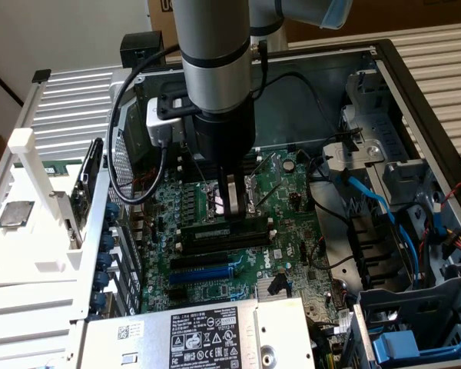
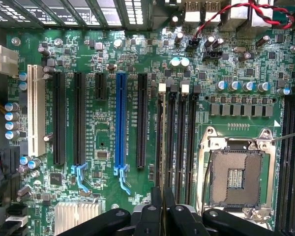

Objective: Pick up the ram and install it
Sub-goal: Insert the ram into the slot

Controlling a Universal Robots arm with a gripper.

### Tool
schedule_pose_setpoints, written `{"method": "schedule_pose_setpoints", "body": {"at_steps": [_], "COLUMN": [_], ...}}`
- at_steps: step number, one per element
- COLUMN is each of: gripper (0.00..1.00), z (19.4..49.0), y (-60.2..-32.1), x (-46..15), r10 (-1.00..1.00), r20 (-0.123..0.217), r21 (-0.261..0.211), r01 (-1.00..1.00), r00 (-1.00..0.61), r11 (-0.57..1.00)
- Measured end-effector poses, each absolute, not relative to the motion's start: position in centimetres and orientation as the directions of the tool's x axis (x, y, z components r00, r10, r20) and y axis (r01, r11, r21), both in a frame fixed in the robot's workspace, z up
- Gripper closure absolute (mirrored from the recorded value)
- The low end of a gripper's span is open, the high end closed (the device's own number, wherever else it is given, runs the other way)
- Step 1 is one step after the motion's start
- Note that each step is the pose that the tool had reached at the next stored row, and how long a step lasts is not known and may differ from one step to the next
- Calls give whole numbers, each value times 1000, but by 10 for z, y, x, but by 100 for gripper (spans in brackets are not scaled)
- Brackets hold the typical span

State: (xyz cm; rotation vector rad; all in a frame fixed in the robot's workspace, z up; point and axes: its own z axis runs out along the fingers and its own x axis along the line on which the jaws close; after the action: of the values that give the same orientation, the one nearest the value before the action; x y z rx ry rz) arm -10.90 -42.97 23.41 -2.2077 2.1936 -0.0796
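Nearest, a silver power supply (image 1: 200, 334) lies below the motherboard (image 1: 288, 204). Beside the empty CPU socket (image 2: 236, 177), the end effector (image 1: 232, 215) pinches narrowly on the ram (image 1: 205, 232) directly beneath it, whose long axis runs along the memory slots (image 2: 184, 142).

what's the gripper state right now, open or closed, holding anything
Gripper: closed on the ram, holding it low over the motherboard at the black memory slots.
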Motion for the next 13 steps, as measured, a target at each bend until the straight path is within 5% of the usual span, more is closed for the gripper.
{"method": "schedule_pose_setpoints", "body": {"at_steps": [13], "gripper": [87], "z": [233], "y": [-430], "x": [-109], "r10": [-1000], "r20": [18], "r21": [-56], "r01": [-998], "r00": [-6], "r11": [5]}}
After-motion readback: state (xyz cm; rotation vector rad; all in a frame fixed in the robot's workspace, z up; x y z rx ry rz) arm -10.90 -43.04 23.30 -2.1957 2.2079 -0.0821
